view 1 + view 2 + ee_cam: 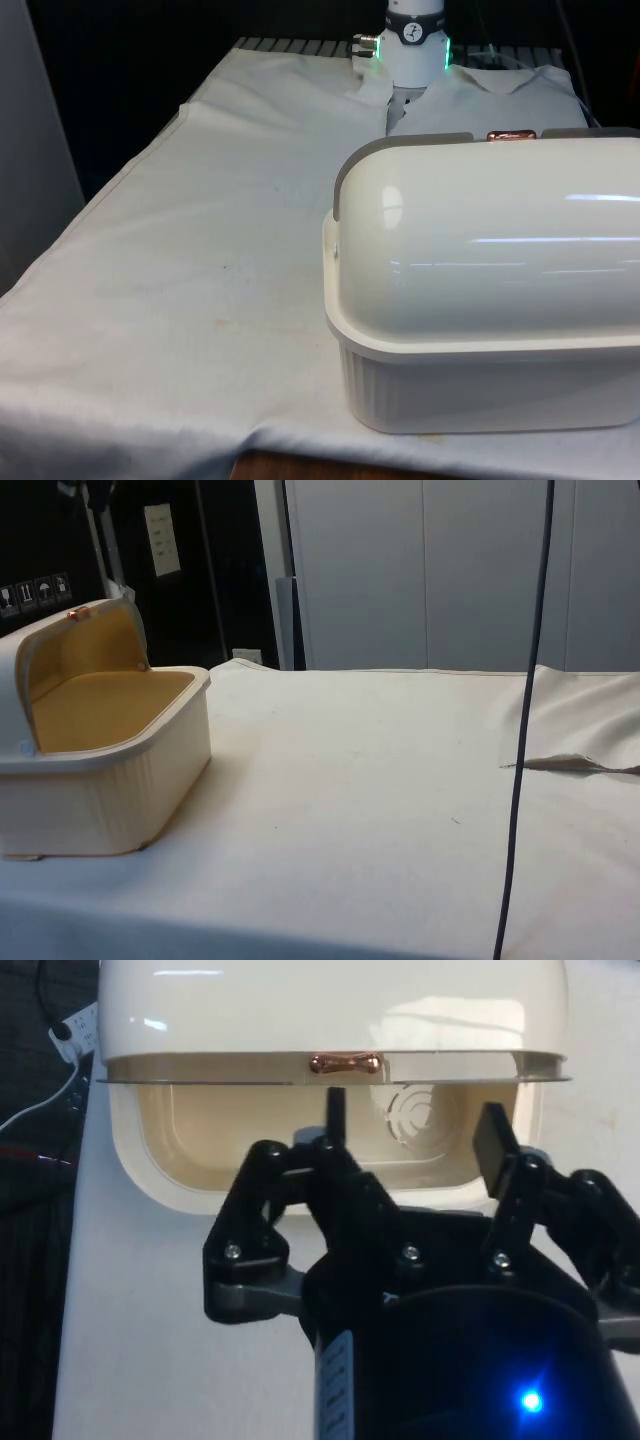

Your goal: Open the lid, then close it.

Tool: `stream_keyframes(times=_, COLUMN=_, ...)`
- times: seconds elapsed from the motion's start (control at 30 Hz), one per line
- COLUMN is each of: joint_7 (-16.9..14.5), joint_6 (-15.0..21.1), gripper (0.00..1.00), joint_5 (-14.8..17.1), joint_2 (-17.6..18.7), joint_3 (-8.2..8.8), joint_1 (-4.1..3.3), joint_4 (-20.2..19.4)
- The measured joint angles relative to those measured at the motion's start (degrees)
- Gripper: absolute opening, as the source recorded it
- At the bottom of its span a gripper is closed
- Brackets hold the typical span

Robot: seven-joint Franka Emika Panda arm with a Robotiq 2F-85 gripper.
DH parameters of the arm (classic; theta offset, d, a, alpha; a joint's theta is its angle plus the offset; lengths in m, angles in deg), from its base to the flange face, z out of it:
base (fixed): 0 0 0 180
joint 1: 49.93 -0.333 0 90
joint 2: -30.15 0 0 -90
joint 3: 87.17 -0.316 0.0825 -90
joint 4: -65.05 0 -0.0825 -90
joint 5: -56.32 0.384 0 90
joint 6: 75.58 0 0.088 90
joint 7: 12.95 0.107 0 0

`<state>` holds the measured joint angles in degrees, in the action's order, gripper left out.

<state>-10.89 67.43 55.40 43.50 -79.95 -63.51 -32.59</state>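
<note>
From the front, the cream plastic bread box point(480, 300) sits on the white cloth point(180, 280) at the front view's right, its back to the camera, the copper handle point(511, 135) peeking over the domed lid point(500, 230). From the side, the lid is rolled back — the interior open. At the wrist, the black gripper point(415, 1135) hangs just before the opening, fingers spread wide, holding nothing.
</note>
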Motion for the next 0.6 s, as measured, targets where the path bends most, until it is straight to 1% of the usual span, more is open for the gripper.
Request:
stream_keyframes(times=0.13, joint_7=0.0, joint_6=0.0, gripper=0.91, joint_5=0.0, joint_2=-0.1, joint_3=0.00, joint_1=0.00, joint_4=0.0)
stream_keyframes(times=0.17, joint_7=0.0, joint_6=0.0, gripper=0.91, joint_5=0.0, joint_2=-0.1, joint_3=0.00, joint_1=0.00, joint_4=0.0)
stream_keyframes(times=0.2, joint_7=0.0, joint_6=0.0, gripper=0.99, joint_5=0.0, joint_2=0.0, joint_3=-0.06, joint_1=0.00, joint_4=0.1)
stream_keyframes(times=0.47, joint_7=0.2, joint_6=0.6, gripper=1.00, joint_5=0.0, joint_2=1.0, joint_3=-0.52, joint_1=-0.17, joint_4=1.3)
stream_keyframes(times=0.6, joint_7=0.3, joint_6=1.6, gripper=1.00, joint_5=0.0, joint_2=2.0, joint_3=-0.80, joint_1=-0.29, joint_4=2.2)
